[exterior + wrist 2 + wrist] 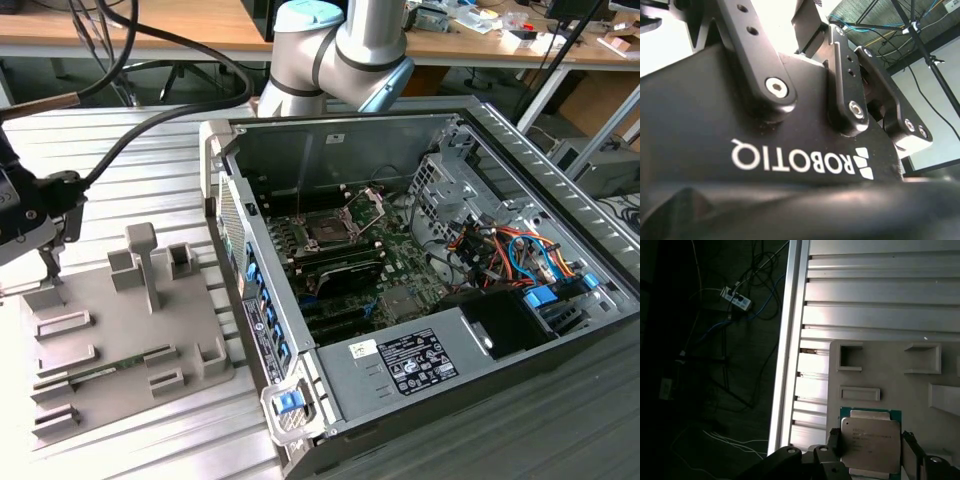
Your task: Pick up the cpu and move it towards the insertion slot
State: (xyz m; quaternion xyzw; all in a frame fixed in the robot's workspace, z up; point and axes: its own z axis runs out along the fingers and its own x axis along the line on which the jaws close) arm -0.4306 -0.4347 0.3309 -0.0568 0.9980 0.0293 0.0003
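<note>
In the first wrist view the cpu [871,440], a pale silvery square on a green edge, sits between the two dark fingers [833,446] of my gripper [871,452]. The fingers press against its two opposite sides, just over the grey fixture tray [890,375]. In the exterior view my gripper [47,268] stands at the tray's [110,330] end on the exterior view's left, pointing down. The insertion slot [328,230] is a dark square socket on the green board inside the open computer case, well off to the exterior view's right, with its metal bracket [368,205] hinged up.
The tray carries upright grey posts [145,260] and a thin green memory stick [112,370]. The case's tall side wall [260,300] stands between tray and board. Cables [505,250] and a power supply [410,365] fill the case's right part. A thick black cable [150,130] trails from my wrist.
</note>
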